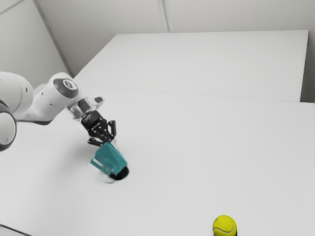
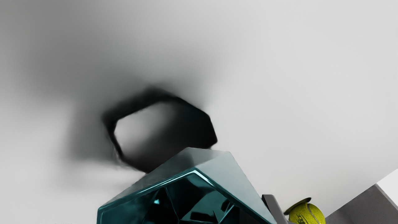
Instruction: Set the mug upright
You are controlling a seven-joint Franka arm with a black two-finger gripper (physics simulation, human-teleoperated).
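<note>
Task's thing: the teal mug (image 1: pixel 108 157) is at the hand's tip, over the pale surface (image 1: pixel 197 147), its sides slanting in the exterior view
Hand: reaching down to the mug, the hand (image 1: pixel 105 140) has its tip right at the teal body; whether it is open, closed or gripping, I cannot tell
Mug from hand: roughly 5 o'clock in the exterior view
Mug's mouth: faces the wrist camera, showing a glossy, faceted dark teal inside and an angular rim
Mug's contact with surface: cannot tell
Arm: the white arm (image 1: pixel 51 101) comes in from about 10 o'clock of the hand in the exterior view
Black shape: a dark patch (image 1: pixel 120 173) at the mug's 5 o'clock edge in the exterior view; the wrist view has a black angular ring past the rim, paler inside; what it is, I cannot tell
Ball: the yellow tennis ball (image 1: pixel 225 225) sits on the surface, well apart from the mug, toward 4 o'clock in the exterior view
</note>
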